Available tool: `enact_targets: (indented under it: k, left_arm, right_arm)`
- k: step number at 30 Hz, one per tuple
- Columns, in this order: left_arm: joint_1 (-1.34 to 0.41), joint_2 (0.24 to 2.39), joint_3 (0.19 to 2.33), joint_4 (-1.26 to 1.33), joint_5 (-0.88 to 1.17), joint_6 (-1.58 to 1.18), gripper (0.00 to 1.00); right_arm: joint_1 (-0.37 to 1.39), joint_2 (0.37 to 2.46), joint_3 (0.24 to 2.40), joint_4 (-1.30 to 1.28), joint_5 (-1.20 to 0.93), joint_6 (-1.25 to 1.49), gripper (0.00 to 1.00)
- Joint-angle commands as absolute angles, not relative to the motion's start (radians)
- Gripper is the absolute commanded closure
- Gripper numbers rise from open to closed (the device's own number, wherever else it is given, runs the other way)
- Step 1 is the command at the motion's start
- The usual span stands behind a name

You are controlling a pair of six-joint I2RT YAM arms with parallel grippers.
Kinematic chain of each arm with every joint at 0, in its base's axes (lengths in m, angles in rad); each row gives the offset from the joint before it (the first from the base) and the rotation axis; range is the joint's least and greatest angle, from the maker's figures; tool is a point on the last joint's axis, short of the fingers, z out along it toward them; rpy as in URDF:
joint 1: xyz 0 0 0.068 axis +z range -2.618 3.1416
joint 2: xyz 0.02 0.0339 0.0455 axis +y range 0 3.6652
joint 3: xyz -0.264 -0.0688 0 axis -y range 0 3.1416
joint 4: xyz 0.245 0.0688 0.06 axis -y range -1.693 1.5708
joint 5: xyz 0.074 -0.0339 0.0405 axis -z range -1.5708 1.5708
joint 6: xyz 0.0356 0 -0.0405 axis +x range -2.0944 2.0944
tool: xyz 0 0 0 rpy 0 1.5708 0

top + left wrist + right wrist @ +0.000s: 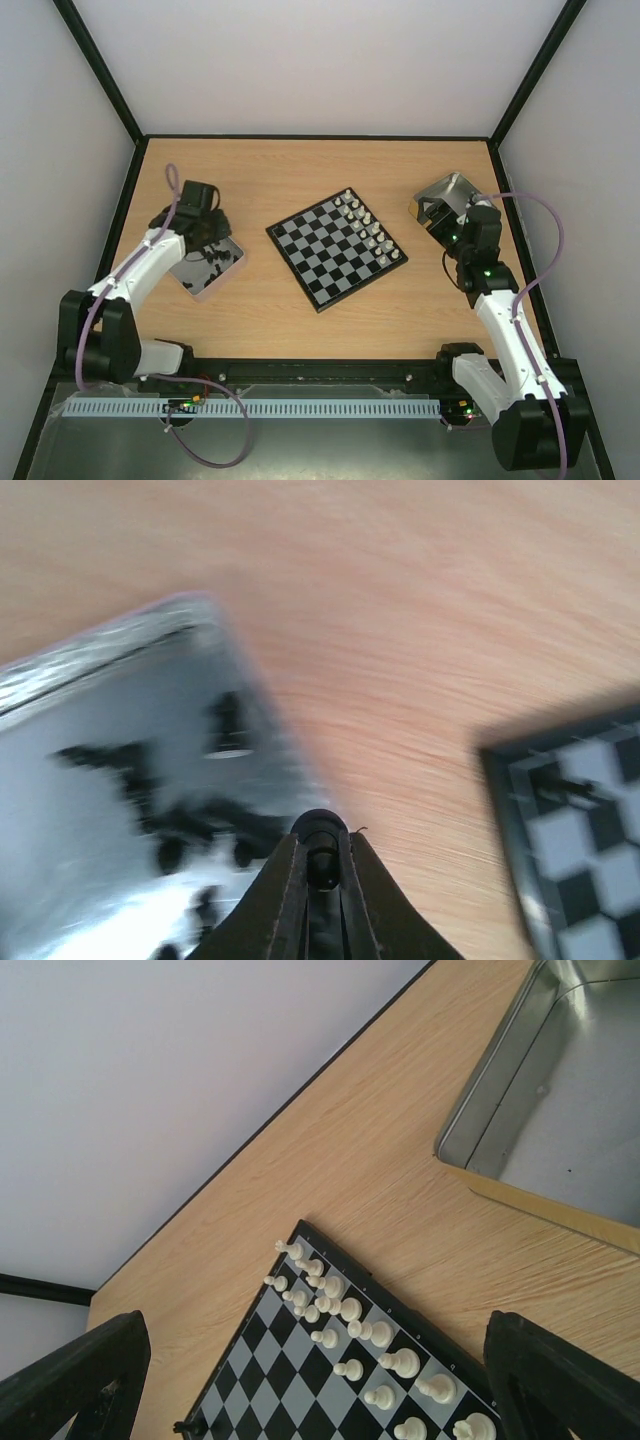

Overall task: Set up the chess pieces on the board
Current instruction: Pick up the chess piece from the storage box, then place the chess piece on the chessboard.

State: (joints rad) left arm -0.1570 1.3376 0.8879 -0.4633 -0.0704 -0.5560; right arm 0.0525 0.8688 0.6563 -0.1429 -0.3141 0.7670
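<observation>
White pieces (365,225) line one edge of our board (320,270). Left hand (322,858) clenches a black piece (321,832), with more in the tin (90,680) beneath. Right hand (320,1380) released.

Blur smears the black chess pieces (228,720) in the shallow silver metal tin (90,700) on the left, kinds unreadable. The black-and-grey square chessboard (580,830) runs off both wrist views' edges.

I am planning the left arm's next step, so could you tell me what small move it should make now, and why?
Probably swing the left gripper right toward the board: it looks shut on a black piece above the tin, and the board's side facing it is nearly bare.
</observation>
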Motion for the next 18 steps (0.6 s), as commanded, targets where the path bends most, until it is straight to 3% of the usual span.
enact_targets:
  k: [1, 9, 18]
  left_arm:
    - [-0.301, 1.365, 1.003, -0.461, -0.016, -0.487, 0.90]
    - [-0.561, 1.593, 1.260, -0.518, -0.118, -0.435, 0.90]
    - [-0.635, 1.838, 1.439, -0.582, -0.124, -0.420, 0.89]
  right_arm:
    - [0.051, 0.840, 0.638, -0.114, -0.290, 0.781, 0.10]
    - [0.051, 0.821, 0.629, -0.122, -0.273, 0.778, 0.10]
    - [0.051, 0.806, 0.616, -0.137, -0.253, 0.773, 0.10]
